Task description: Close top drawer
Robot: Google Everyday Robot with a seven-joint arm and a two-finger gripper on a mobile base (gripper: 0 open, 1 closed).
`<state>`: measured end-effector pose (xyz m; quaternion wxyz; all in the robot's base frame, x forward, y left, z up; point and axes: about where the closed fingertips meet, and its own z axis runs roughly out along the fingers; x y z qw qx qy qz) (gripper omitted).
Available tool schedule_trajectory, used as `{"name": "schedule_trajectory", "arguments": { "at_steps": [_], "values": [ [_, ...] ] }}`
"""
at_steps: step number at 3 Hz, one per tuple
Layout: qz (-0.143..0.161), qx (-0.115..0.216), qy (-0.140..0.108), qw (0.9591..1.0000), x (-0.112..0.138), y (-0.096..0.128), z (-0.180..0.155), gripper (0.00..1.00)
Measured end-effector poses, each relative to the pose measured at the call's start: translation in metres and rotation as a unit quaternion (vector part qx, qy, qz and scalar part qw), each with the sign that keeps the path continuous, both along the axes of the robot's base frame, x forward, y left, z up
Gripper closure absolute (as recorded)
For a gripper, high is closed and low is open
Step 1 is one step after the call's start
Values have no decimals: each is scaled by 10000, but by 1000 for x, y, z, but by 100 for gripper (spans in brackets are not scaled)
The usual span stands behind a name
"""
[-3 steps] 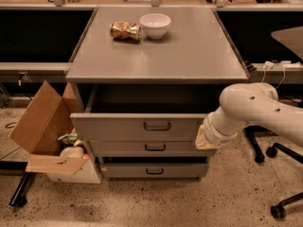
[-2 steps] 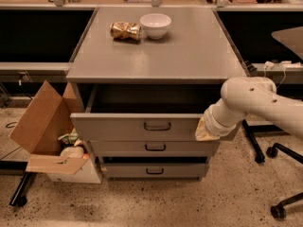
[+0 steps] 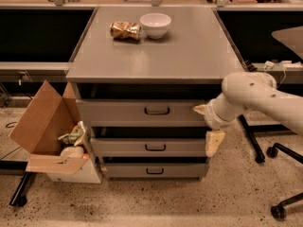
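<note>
The top drawer (image 3: pixel 118 112) is the tallest grey front under the cabinet top, with a small dark loop handle (image 3: pixel 157 110) at its centre. It stands out only a little from the cabinet, with a dark gap above it. My gripper (image 3: pixel 207 126) is at the right end of the drawer front, on the white arm (image 3: pixel 258 96) that reaches in from the right. It is open and holds nothing. One cream fingertip (image 3: pixel 199 109) touches the drawer front's right edge. The other (image 3: pixel 214 143) hangs lower, beside the middle drawer.
Two shallower drawers (image 3: pixel 149 147) sit below. A white bowl (image 3: pixel 155 24) and a crumpled can lie on the cabinet top (image 3: pixel 189 51). An open cardboard box (image 3: pixel 45 126) of trash stands at left. Office chair legs (image 3: pixel 279 150) are at right.
The top drawer has slid back into the cabinet, from well open to nearly shut. My gripper and arm have moved with its front, towards the cabinet.
</note>
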<state>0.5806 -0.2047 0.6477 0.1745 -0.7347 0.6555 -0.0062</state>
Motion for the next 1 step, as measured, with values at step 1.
{"name": "schedule_trajectory", "arguments": {
  "at_steps": [1],
  "values": [
    [38, 31, -114, 9999, -23, -9, 11, 0]
  ]
}}
